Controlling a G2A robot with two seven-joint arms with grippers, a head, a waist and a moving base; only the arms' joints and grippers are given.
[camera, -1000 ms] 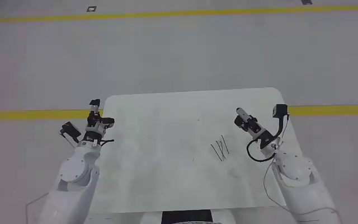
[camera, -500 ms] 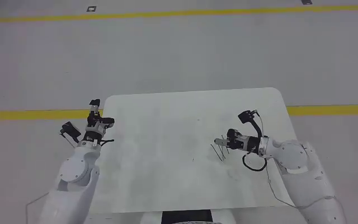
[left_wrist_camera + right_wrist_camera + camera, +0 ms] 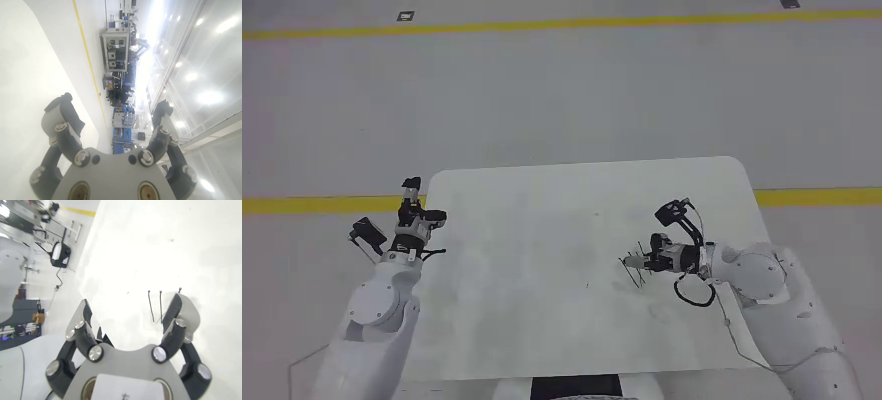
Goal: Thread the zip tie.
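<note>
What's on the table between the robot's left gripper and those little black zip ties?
Nothing at all. In the top view, the stretch of white table between the left gripper and the zip ties is bare.

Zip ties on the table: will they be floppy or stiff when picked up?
Likely light and bendy: the zip ties are very thin black strips. Lying flat against the table, they will probably be hard to pinch and may slide when nudged.
</note>
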